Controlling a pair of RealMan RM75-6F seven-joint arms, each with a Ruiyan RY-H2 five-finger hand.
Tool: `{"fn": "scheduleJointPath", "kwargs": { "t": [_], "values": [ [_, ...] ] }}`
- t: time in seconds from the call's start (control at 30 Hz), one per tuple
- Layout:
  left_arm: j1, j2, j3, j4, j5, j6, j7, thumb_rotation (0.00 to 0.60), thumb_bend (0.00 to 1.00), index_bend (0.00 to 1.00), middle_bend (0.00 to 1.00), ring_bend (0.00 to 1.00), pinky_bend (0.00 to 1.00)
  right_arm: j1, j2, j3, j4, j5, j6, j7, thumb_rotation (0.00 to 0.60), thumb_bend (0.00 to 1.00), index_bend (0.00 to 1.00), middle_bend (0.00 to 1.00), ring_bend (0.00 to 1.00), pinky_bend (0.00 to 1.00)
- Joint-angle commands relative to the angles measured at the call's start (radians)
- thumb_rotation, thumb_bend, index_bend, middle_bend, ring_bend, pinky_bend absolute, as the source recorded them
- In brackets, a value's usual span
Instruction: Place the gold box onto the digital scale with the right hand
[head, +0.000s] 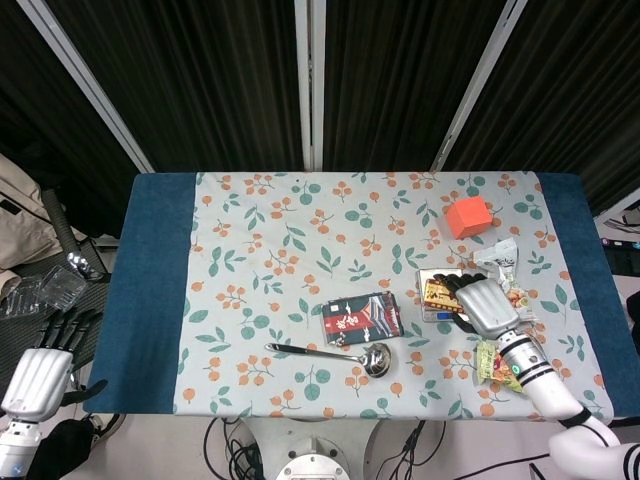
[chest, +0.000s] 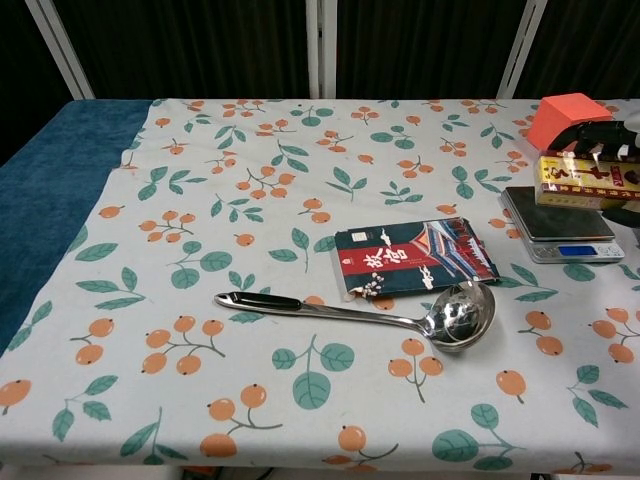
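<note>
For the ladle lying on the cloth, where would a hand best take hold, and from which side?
Grip the ladle by its long thin handle, near the dark end, coming from above. It lies flat on the cloth, handle pointing left, with open cloth on both sides. The bowl sits close to the dark packet, so that end is more crowded.

- The gold box (chest: 592, 172) is in my right hand (head: 487, 305), fingers (chest: 590, 133) curled over its top. It is a long, flat carton with a gold face, a red band with lettering and a dark end, held level and clear of the table.
- The scale (chest: 560, 224) sits directly under my right hand, below the box and apart from it. It is a small silver square with a dark glossy platform and a blue display strip on its near edge.
</note>
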Motion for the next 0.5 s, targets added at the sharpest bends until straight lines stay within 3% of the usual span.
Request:
{"fn": "scheduleJointPath", "kwargs": {
  "t": [0.03,0.27,0.5],
  "values": [
    [-0.001,0.001,-0.001,-0.005,-0.002,-0.002,0.005,0.600,0.05,0.11,0.08,0.00,0.00,0.061,-0.038,0.004,0.114,-0.016,-0.065,0.069,0.600,0.33,0.45,0.37,0.36,0.49],
    [0.000,0.002,-0.003,-0.013,-0.010,-0.005,0.019,0.600,0.05,0.11,0.08,0.00,0.00,0.116,-0.089,-0.023,0.256,-0.058,-0.112,0.173,0.600,0.33,0.45,0.37,0.36,0.49],
    [-0.004,0.003,-0.005,-0.017,-0.015,-0.012,0.025,0.600,0.05,0.11,0.08,0.00,0.00,0.139,-0.116,-0.044,0.307,-0.088,-0.108,0.255,0.600,0.32,0.44,0.37,0.36,0.48]
  ]
}}
